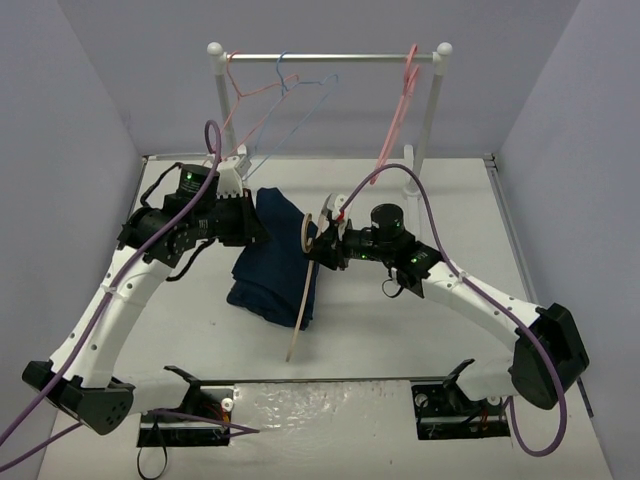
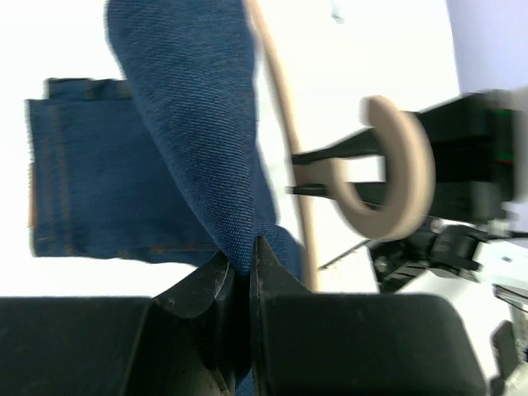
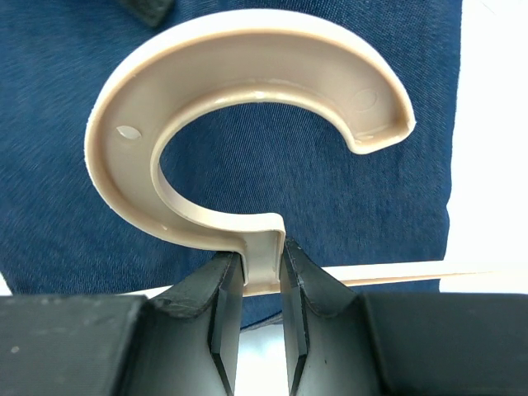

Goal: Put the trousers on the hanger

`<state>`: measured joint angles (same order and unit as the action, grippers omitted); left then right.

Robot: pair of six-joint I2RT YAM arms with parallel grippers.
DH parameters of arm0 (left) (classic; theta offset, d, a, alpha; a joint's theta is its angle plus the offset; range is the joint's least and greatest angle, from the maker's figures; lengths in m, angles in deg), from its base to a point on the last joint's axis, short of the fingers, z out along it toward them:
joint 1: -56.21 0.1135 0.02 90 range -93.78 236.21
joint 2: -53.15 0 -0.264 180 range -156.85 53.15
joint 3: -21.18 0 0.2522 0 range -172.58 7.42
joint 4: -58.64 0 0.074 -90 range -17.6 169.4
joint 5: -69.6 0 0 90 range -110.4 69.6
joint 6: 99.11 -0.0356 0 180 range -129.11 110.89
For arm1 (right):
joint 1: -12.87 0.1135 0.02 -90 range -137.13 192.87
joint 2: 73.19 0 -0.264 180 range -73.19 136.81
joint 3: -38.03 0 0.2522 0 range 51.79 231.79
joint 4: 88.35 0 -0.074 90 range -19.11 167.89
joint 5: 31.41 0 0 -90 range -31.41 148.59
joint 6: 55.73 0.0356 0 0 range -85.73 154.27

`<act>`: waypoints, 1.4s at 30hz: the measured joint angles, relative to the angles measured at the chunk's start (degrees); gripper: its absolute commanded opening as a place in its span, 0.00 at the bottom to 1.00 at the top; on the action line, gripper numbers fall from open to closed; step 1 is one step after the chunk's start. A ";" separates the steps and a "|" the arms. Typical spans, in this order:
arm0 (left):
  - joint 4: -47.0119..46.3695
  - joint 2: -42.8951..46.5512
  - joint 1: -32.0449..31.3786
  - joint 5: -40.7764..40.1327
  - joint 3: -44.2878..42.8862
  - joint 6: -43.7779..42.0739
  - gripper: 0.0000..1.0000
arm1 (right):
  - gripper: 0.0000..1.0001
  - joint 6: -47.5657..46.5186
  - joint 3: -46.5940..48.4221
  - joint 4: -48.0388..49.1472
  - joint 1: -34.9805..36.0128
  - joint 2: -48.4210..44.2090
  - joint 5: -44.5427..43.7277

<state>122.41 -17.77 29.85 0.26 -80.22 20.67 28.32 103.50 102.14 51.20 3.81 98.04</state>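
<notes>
The dark navy trousers [image 1: 272,262] lie folded on the table's middle, one end lifted. My left gripper [image 1: 262,232] is shut on a fold of the trousers [image 2: 198,140] and holds it raised. The tan hanger [image 1: 303,290] stands tilted over the trousers' right edge, its lower end near the table. My right gripper [image 1: 318,245] is shut on the hanger's neck just below the hook [image 3: 239,124], with the trousers [image 3: 346,190] behind it. The hook [image 2: 394,169] and the bar show in the left wrist view.
A white rail rack [image 1: 330,58] stands at the back with thin pink hangers [image 1: 400,105] and a thin light-blue hanger [image 1: 300,110] on it. Purple cables [image 1: 440,240] trail along both arms. Grey walls close in the left, right and back sides.
</notes>
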 measured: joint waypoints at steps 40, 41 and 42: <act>-42.18 -18.67 3.19 -0.20 28.76 -9.67 0.00 | 0.00 -3.87 22.30 -31.20 -2.04 -1.82 -1.73; -41.32 -18.34 3.19 -0.34 27.69 -9.92 0.00 | 0.00 -4.13 22.32 -31.42 -2.04 -1.82 -1.75; -40.34 -17.91 3.19 -0.57 26.54 -10.23 0.00 | 0.00 -4.37 22.34 -31.62 -2.04 -1.82 -1.76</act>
<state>82.06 -35.68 33.04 -0.31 -53.68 10.44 23.95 125.83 70.52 49.16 1.99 96.28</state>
